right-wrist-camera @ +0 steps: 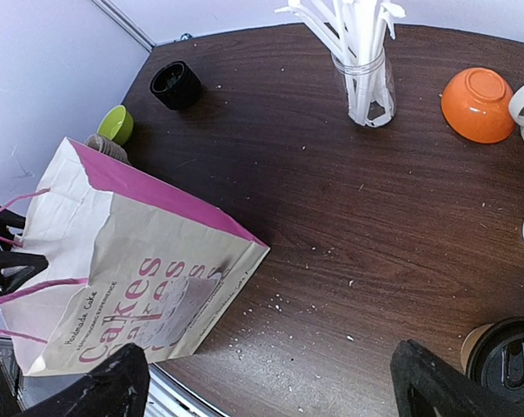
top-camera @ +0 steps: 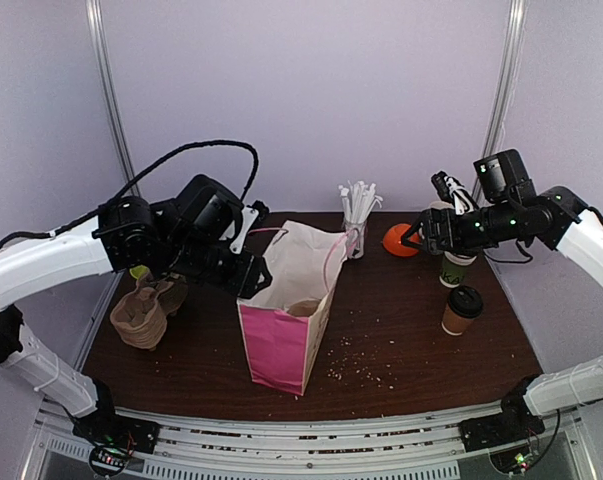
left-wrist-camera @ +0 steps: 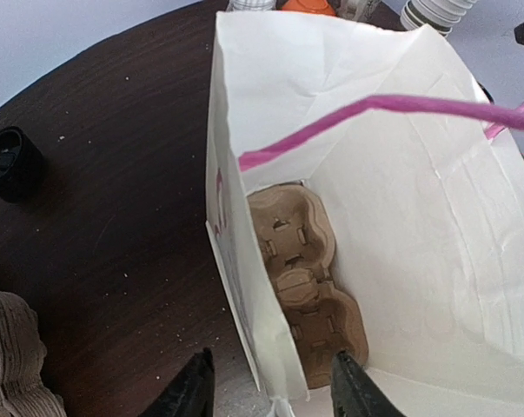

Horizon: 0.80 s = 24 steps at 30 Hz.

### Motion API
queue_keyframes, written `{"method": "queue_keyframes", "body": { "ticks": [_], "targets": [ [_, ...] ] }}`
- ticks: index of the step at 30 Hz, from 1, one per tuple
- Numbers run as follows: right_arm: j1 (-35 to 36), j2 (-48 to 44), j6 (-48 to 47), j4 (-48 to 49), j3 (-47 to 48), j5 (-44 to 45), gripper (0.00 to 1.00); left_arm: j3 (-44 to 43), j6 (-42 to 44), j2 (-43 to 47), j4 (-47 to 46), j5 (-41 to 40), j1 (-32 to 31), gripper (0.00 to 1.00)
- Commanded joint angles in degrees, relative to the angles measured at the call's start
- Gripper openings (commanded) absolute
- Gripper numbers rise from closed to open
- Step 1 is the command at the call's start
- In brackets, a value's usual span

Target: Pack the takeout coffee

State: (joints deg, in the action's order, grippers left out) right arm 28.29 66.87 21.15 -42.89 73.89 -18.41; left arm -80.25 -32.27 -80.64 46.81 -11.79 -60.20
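- brown paper cup with black dome lid (top-camera: 463,308) stands on dark counter (top-camera: 401,335), right of pink-and-white paper bag (top-camera: 281,345).
- left jaws part open astride the bag's wall, not clamping it.
- right jaws wide open, empty.

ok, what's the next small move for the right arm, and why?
Probably bring the open right gripper across and down so the takeout coffee sits between its fingers: it stands untouched off to one side, and the left gripper straddles the rim of the bag.
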Motion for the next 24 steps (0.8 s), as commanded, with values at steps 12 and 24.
{"method": "queue_keyframes", "body": {
  "ticks": [12, 24],
  "targets": [
    [0.28, -2.36, -2.12, -1.89, -1.06, 5.36, 1.00, -4.72, 3.75, -2.06, -0.86, -2.74, 0.35, 0.00],
    [-0.62, -1.04, 1.22, -6.41, -8.67, 29.87, 1.00, -8.62, 5.04, -5.32, 0.82, -13.72, -3.59, 0.00]
  ]
}}
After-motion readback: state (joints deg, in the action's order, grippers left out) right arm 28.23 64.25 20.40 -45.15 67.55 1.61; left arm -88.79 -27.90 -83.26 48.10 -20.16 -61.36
